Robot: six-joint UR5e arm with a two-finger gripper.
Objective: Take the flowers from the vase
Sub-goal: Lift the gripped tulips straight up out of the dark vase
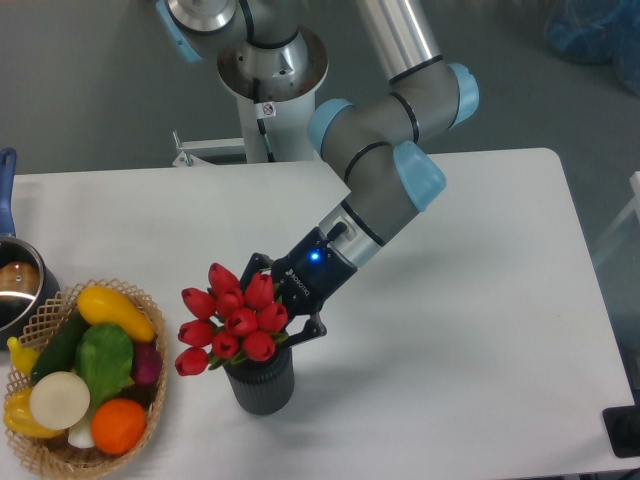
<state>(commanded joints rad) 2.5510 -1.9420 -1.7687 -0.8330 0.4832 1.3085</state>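
- the bunch of red tulip buds on green stems [233, 322] stands in the short dark grey ribbed cylindrical vase [261, 385], near the front of the white worktop [480, 300]; the buds spread out above the vase mouth and lean toward the wicker basket of plastic fruit and vegetables [85, 372]
- the black two-finger gripper [287, 312] reaches in from behind the bunch, just above the vase rim, at stem level and below the buds; this height probably allows a grasp on the stems without crushing the buds
- fingers: they sit on either side of the bunch and appear clamped on the stems, but the buds hide the contact, so this is a judgement
- the stem ends are inside the vase; extraction is not complete
- next move, as judged: a straight upward lift, so that the stems clear the mouth without tipping the vase
- a metal pot with a blue handle [12, 270] stands at the left edge, well apart
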